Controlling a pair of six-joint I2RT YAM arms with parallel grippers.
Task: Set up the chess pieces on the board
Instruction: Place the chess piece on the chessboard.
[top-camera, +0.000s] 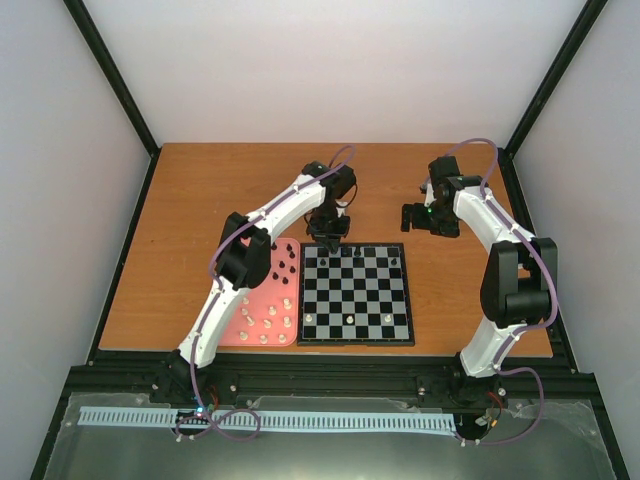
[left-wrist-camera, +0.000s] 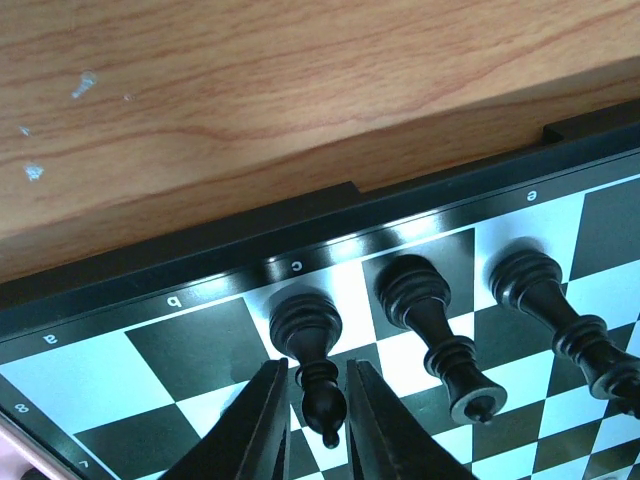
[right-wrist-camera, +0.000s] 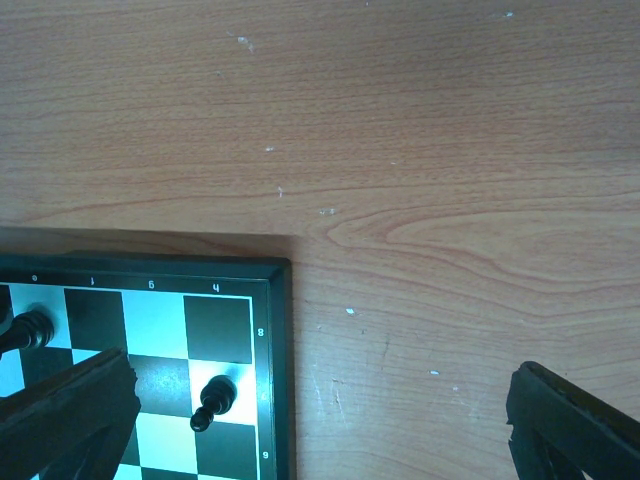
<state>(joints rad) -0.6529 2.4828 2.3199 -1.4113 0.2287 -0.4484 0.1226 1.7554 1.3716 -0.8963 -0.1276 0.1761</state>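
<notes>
A wooden table (top-camera: 180, 250) carries a chequered chessboard (top-camera: 370, 292), with a pink tray (top-camera: 262, 293) just beside it at 9 o'clock. The left gripper (top-camera: 328, 238) hangs over the board's 11 o'clock corner. The right gripper (top-camera: 420, 218) hovers off the board toward 1 o'clock, fingers spread wide and empty. In the left wrist view, a black chess piece (left-wrist-camera: 308, 335) stands upright on the edge-row square marked c. Its head sits between the two fingers (left-wrist-camera: 262, 430), which flank it at 9 and 3 o'clock. Whether they pinch it cannot be told. The left arm is far nearer.
</notes>
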